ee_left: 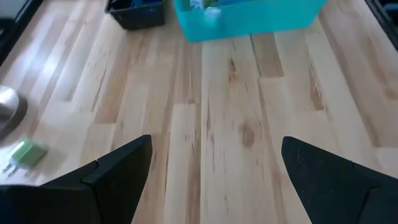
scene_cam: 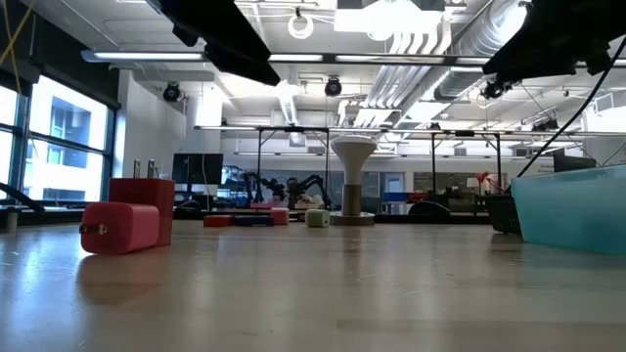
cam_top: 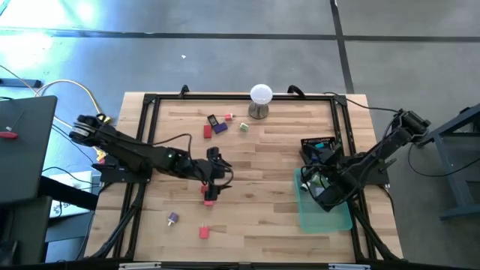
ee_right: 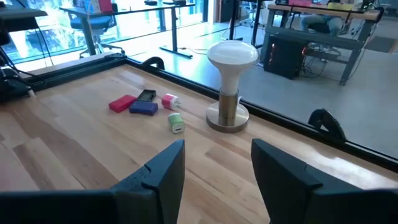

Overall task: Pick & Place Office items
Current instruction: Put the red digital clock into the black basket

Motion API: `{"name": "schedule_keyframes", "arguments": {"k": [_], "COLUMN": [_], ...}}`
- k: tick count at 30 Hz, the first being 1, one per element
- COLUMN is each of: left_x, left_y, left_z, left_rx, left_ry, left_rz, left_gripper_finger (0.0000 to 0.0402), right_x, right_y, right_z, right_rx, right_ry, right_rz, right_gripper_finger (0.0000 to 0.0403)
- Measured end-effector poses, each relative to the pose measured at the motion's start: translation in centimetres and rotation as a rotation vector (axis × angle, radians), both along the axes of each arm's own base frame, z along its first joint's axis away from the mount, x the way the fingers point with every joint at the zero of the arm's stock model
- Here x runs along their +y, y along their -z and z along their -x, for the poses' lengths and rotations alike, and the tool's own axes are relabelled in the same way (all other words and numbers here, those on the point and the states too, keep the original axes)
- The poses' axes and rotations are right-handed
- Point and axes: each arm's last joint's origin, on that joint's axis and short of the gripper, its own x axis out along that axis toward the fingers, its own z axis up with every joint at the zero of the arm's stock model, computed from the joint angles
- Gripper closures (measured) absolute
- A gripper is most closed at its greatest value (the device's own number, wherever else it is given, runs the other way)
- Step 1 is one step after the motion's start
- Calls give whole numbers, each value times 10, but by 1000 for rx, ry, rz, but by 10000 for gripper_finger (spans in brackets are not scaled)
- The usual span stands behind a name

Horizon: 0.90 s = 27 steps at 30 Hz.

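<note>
An open office floor with desks, monitors and ceiling ducts lay behind the pale wooden worktop (cam_top: pixel 255 172), which was ringed by a black frame; taking the high view as a clock face, a white ball on a metal stand (cam_top: pixel 260 100) stood at twelve o'clock, clear of the working area. The office items lay scattered: a red piece (cam_top: pixel 208 131), a black piece (cam_top: pixel 213 120), a purple piece (cam_top: pixel 220 127), a pink piece (cam_top: pixel 229 115) and a pale green piece (cam_top: pixel 244 127) clustered toward eleven o'clock just beside the stand; a lavender piece (cam_top: pixel 172 218) and a small red piece (cam_top: pixel 203 232) sat well apart toward seven o'clock; another red block (cam_top: pixel 209 193) lay near the centre, right under the left gripper (cam_top: pixel 212 182). That gripper's jaws stood wide apart and held nothing, bare boards showing between them in its wrist view; they were probably spread that wide to take the red block below, which I judged the next pick. The translucent green tray (cam_top: pixel 328 217) sat at four o'clock, seemingly the drop place, since some pieces already showed inside it; a black bin (cam_top: pixel 319 147) stood touching or just beside it at three o'clock. The right gripper (cam_top: pixel 324 191) hung over the black bin, jaws partly open and gripping nothing, apparently waiting where it would not block the left arm's path.
</note>
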Motion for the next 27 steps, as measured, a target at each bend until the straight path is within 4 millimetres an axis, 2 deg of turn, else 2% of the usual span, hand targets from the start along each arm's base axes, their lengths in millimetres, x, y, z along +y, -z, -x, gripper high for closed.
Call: {"name": "schedule_keyframes", "arguments": {"k": [12, 27], "left_x": [20, 22], "left_y": [4, 4], "left_z": [-7, -6], "left_rx": [-2, -7], "left_ry": [-149, -211], "left_rz": [6, 41], "left_gripper_finger": [52, 52], "right_x": [0, 0], "right_y": [0, 1], "right_z": [0, 0], "right_rx": [5, 18], "right_ry": [2, 4], "right_rz": [-6, -26], "right_gripper_finger": [231, 231]}}
